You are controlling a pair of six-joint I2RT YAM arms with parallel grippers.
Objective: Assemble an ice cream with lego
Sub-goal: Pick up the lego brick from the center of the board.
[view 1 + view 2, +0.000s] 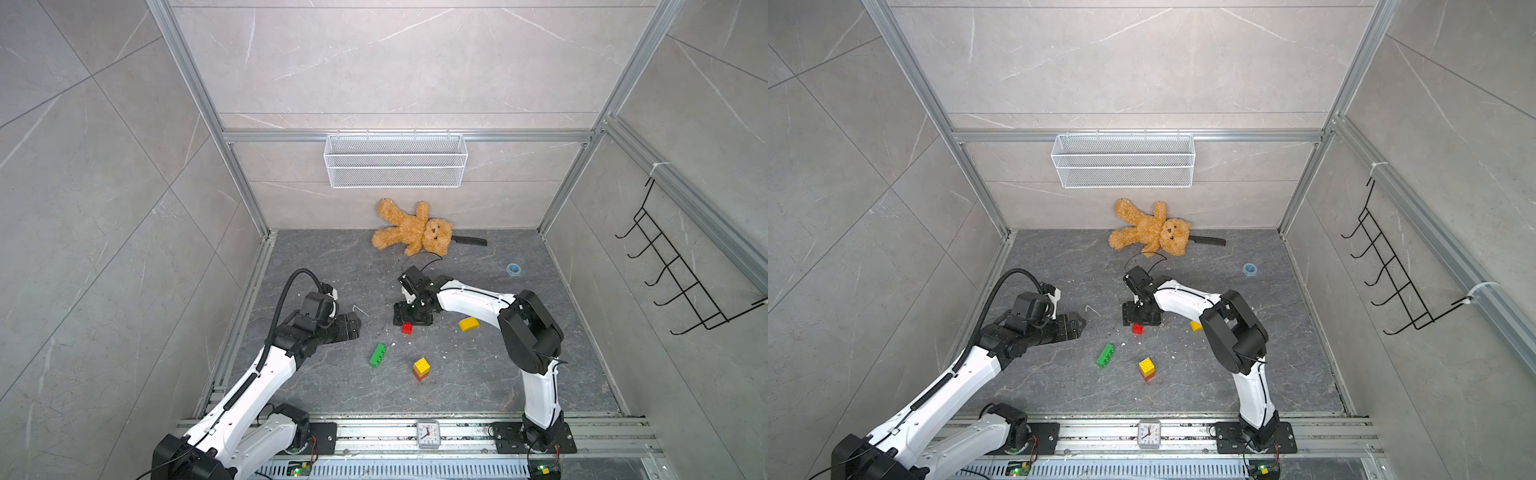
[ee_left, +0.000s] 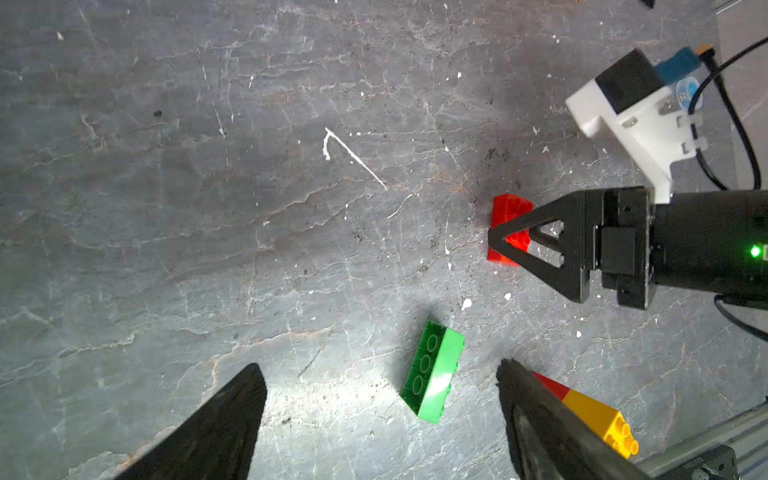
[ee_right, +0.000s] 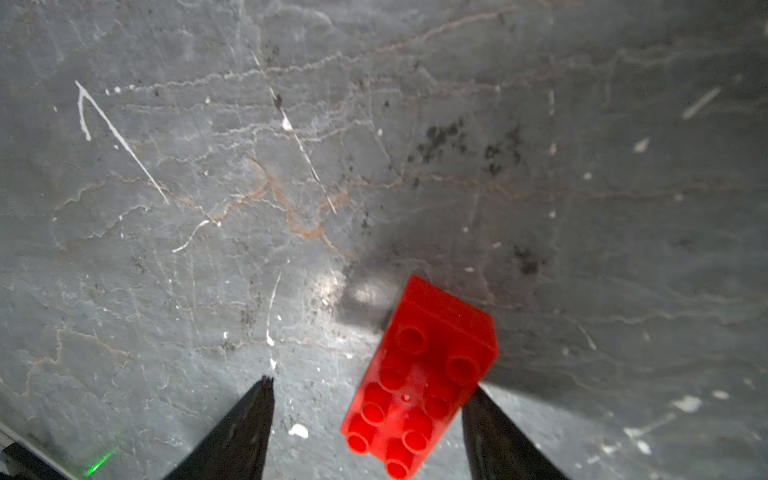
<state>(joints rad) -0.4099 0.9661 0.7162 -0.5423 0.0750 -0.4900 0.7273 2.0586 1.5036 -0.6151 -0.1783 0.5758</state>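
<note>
Loose lego lies on the dark floor. A red brick (image 1: 407,328) (image 3: 419,374) sits studs up between the spread fingers of my right gripper (image 1: 409,321) (image 3: 370,386), which points down over it. The brick is close to one finger and apart from the other. A long green brick (image 1: 377,355) (image 2: 434,374) lies on its side ahead of my left gripper (image 1: 356,325) (image 2: 380,368), which is open and holds nothing. A yellow brick stacked on a red one (image 1: 421,369) (image 2: 590,411) stands nearer the front. A round-topped yellow brick (image 1: 468,324) lies beside the right arm.
A brown teddy bear (image 1: 411,230) and a black comb lie by the back wall. A blue tape roll (image 1: 514,269) lies at the right. A wire basket (image 1: 395,160) hangs on the back wall, a hook rack (image 1: 673,270) on the right wall. A clock (image 1: 428,434) sits on the front rail.
</note>
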